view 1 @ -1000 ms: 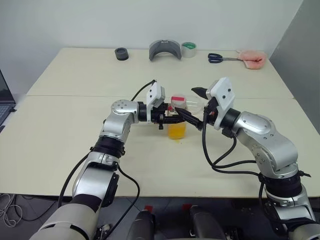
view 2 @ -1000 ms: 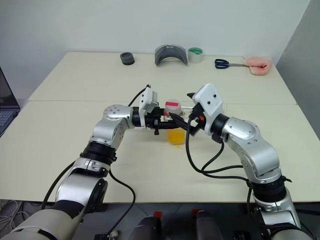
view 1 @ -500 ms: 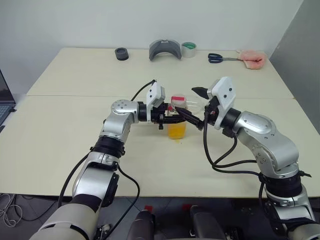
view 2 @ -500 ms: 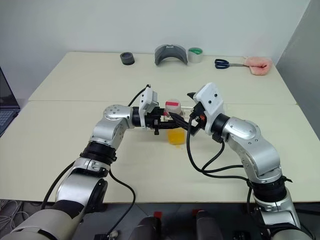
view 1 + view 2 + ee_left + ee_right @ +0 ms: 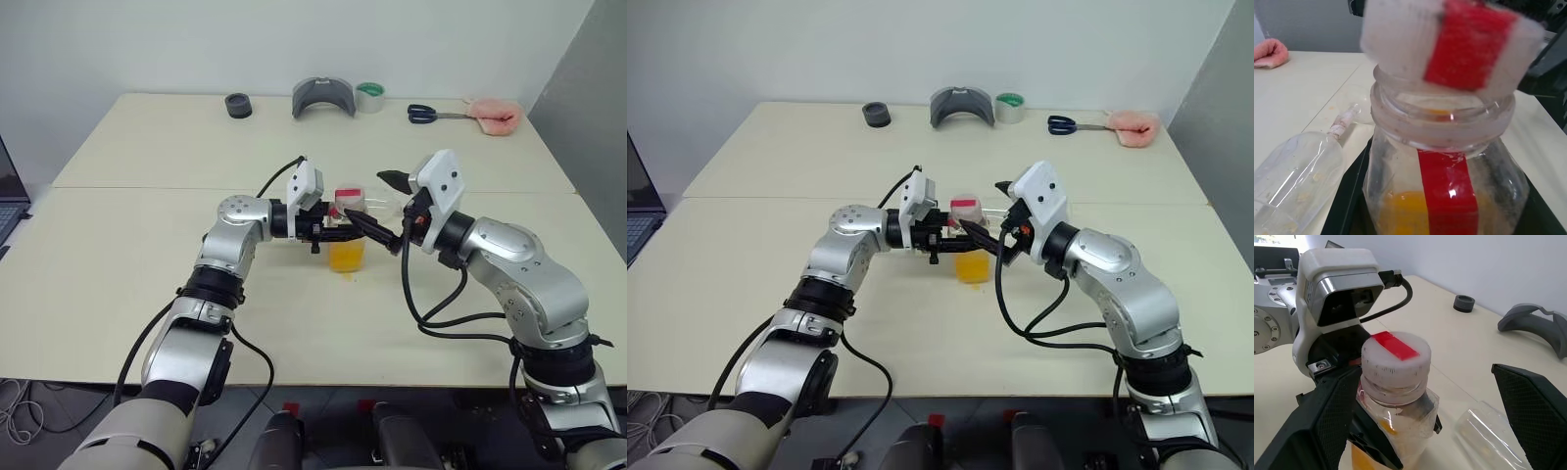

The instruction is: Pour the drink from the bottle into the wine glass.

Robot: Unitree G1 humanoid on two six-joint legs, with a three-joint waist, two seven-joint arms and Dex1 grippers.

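Note:
My left gripper (image 5: pixel 336 231) is shut on the bottle (image 5: pixel 347 237), a small clear one with a red label strip (image 5: pixel 1447 191). It holds the bottle upright over the middle of the table. The drink (image 5: pixel 346 258), bright orange, fills the bottle's lower part. The red-and-white cap (image 5: pixel 1396 357) is on the neck. My right gripper (image 5: pixel 368 202) stands open, with one black finger (image 5: pixel 1327 426) on each side of the cap, not touching it. The wine glass (image 5: pixel 1484 428) lies on its side on the table just behind the bottle; its bowl (image 5: pixel 1298 171) is clear and without liquid.
Along the far edge lie a black ring (image 5: pixel 238 105), a grey curved piece (image 5: pixel 323 96), a green-cored tape roll (image 5: pixel 369 96), scissors (image 5: pixel 431 114) and a pink cloth (image 5: pixel 495 116). A laptop (image 5: pixel 8 211) sits off the left side. A seam (image 5: pixel 137 188) runs across the tabletop.

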